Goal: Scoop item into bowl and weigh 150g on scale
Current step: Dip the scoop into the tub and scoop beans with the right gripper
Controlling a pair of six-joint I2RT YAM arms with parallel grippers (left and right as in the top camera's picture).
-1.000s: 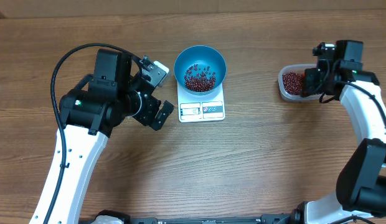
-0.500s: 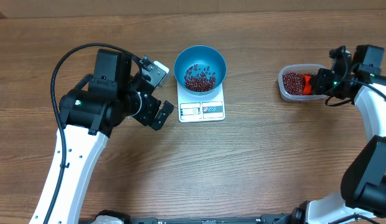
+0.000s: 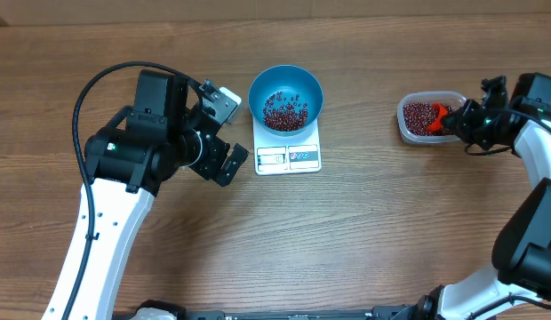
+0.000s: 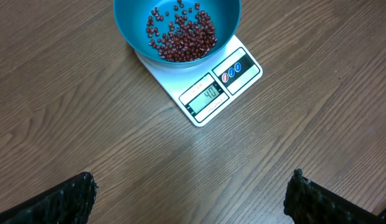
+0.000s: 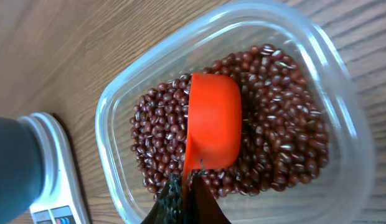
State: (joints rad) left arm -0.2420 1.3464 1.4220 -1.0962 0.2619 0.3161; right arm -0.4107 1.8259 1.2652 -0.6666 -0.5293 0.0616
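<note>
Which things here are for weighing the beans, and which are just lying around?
For the job: beans, blue bowl, scale, orange scoop, clear tub.
Just lying about: nothing that I can see, apart from the wooden table underneath.

One round deep bright blue bowl [image 3: 298, 78] holding dark red-brown beans [image 3: 284, 114], on flat white rectangular scale [image 3: 288, 158]. At scale's 3 o'clock, clear plastic tub [image 3: 427, 96]; orange plastic scoop [image 3: 438, 113] inside, clamped by right gripper [image 3: 455, 121]. At 9 o'clock, left gripper [image 3: 227, 133], jaws wide.
</note>
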